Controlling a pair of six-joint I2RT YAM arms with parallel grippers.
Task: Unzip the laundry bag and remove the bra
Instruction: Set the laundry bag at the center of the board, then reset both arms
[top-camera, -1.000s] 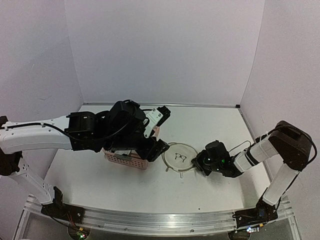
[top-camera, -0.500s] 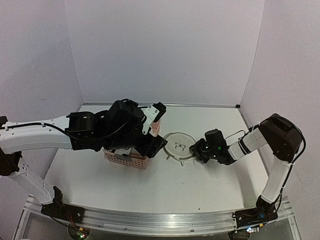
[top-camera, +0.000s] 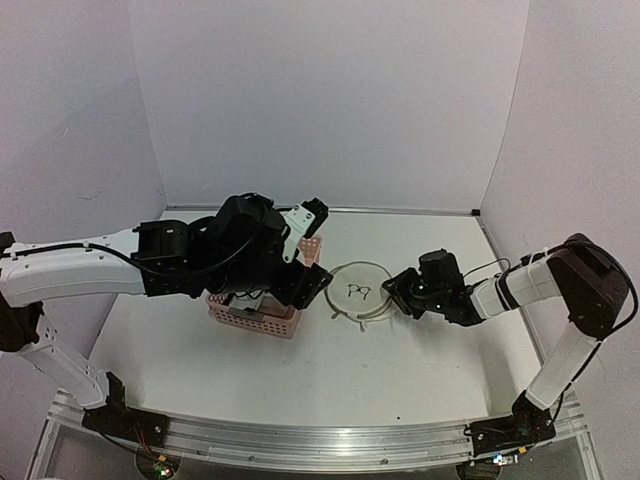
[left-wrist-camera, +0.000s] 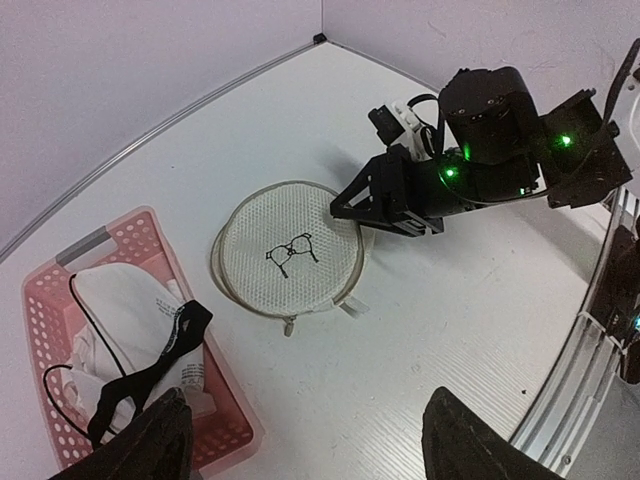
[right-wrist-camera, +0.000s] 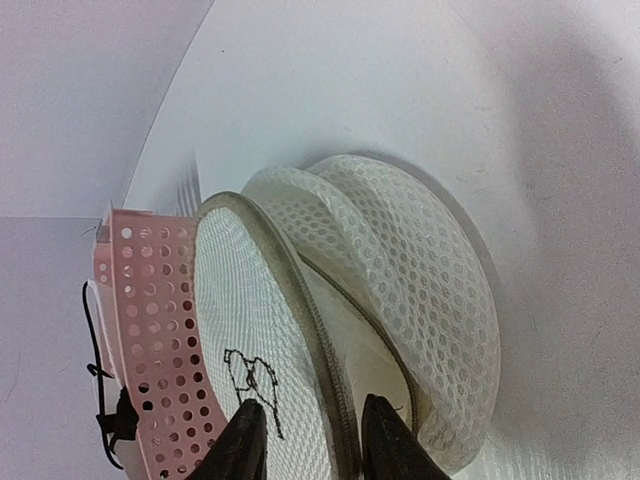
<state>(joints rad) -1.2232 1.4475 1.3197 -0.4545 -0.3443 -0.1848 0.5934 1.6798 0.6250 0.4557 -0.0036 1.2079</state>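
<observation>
Progress looks close to complete, by my reading. The bra (left-wrist-camera: 120, 300) lies in the pink basket (left-wrist-camera: 40, 340), white cups up and black straps trailing across them, wholly outside the laundry bag (left-wrist-camera: 290, 255) (which is what the task asks for). The bag lies collapsed as a flat disc on the table (left-wrist-camera: 450, 330), just beside the basket, with its little black drawing facing up. In my right wrist view its rim is parted. The upper hoop stands off from a slack fold of mesh (right-wrist-camera: 420, 270) beneath it, so I judge the unzipping done as well.

My left gripper (left-wrist-camera: 305, 435) hangs above the basket with its fingers spread wide and nothing between them. My right gripper (right-wrist-camera: 312, 440) sits low at the bag's right edge with its fingers only a little apart. The upper hoop's rim runs into the narrow gap between them. Whether they pinch it or merely straddle it I cannot tell.

What is left, as I judge it, is small: let go of the rim if I have it, and draw both arms clear. I cannot see inside the bag, so I take it to be empty only from how flat it lies.
</observation>
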